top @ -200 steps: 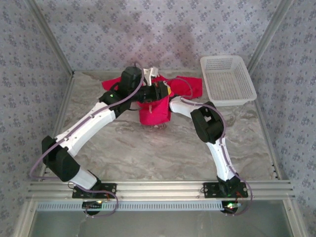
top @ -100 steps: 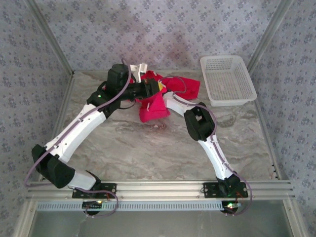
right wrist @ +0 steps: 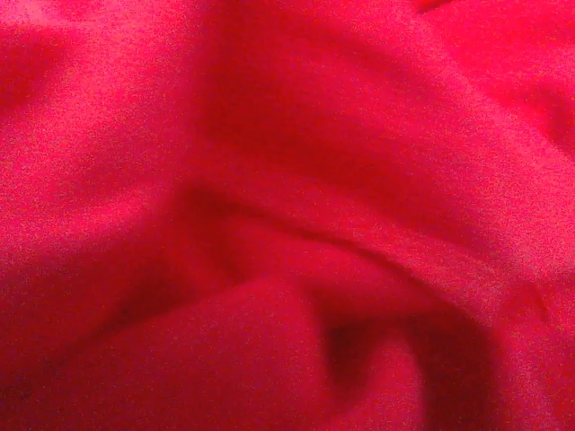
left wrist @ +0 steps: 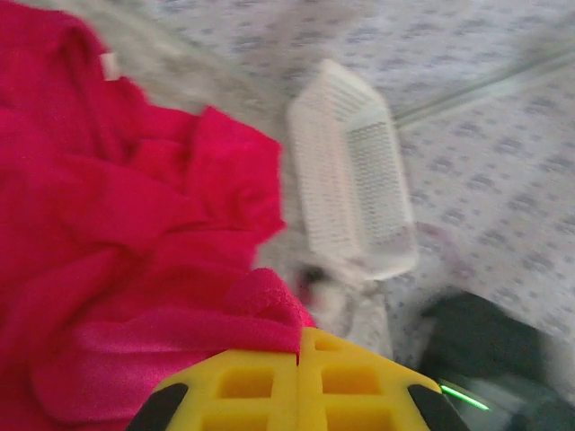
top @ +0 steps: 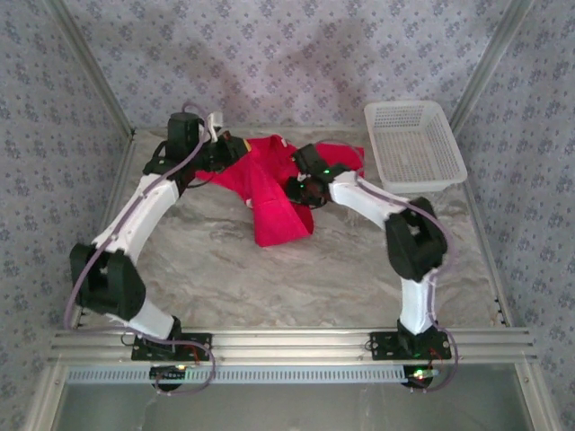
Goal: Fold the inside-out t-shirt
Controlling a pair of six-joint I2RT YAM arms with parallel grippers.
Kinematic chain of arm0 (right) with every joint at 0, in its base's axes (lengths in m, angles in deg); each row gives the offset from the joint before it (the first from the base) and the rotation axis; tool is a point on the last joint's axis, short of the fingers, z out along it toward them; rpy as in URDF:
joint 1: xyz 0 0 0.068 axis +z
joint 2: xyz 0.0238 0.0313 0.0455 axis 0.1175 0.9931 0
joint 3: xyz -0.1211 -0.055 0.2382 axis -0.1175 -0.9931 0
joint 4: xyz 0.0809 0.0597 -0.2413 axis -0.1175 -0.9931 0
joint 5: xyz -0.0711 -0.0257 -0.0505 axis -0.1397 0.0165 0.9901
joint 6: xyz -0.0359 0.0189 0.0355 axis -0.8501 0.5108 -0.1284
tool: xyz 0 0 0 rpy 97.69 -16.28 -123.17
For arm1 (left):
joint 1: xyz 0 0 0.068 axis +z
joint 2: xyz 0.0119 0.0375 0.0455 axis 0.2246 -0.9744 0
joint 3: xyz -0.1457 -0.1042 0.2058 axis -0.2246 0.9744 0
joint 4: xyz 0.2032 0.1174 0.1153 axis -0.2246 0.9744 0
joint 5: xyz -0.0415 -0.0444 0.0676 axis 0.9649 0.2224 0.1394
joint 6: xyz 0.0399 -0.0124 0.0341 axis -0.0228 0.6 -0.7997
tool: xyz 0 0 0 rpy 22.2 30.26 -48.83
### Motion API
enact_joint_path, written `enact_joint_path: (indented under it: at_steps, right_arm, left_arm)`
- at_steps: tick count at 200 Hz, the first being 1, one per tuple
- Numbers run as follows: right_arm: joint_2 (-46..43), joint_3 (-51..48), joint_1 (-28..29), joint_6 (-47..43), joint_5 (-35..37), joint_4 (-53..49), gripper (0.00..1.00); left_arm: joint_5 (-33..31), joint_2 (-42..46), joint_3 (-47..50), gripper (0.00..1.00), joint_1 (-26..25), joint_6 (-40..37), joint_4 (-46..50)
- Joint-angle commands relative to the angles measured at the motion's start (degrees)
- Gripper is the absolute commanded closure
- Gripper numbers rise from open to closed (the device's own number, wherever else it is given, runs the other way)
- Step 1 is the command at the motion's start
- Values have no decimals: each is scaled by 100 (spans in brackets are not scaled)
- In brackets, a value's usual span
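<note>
The inside-out t-shirt [top: 269, 193] is bright red and lies bunched toward the back of the table, one flap reaching forward. My left gripper [top: 232, 151] is at its back left edge. In the left wrist view its yellow fingers [left wrist: 243, 382] are pressed together with a fold of the t-shirt [left wrist: 108, 206] pinched between their tips. My right gripper [top: 301, 187] presses into the middle of the cloth from the right. Its wrist camera looks straight onto red t-shirt fabric [right wrist: 287, 215] lying right against the lens, and its fingers are hidden.
A white mesh basket [top: 413, 144] stands at the back right corner; the left wrist view has the basket [left wrist: 350, 193] beyond the cloth. Patterned walls close in the marble table [top: 269, 278] at the back and both sides.
My left arm has swung back and left, drawing the shirt with it. The right gripper has shut in the cloth and shifted right. The shirt now stretches wider between them.
</note>
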Motion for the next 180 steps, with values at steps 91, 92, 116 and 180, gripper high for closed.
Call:
enact_joint_path:
  at_steps: [91,92,116,180]
  right_arm:
    - [-4117,-1635,-1186,-599,-1210,518,100]
    - [-4118,-1651,-1199,-597,-1203,521,100]
    - [-3871,-1933,-1276,-510,-1154,505,100]
    - [-3834,-2136,-1254,-788,-337,260,100]
  left_arm:
    - [78,-775,1560,100,1158,-295,-594]
    - [80,-757,1571,100,1162,-293,-598]
    - [71,-478,1748,100,1161,-296,-605]
    - [-161,284,1704,100,1066,-577,-132]
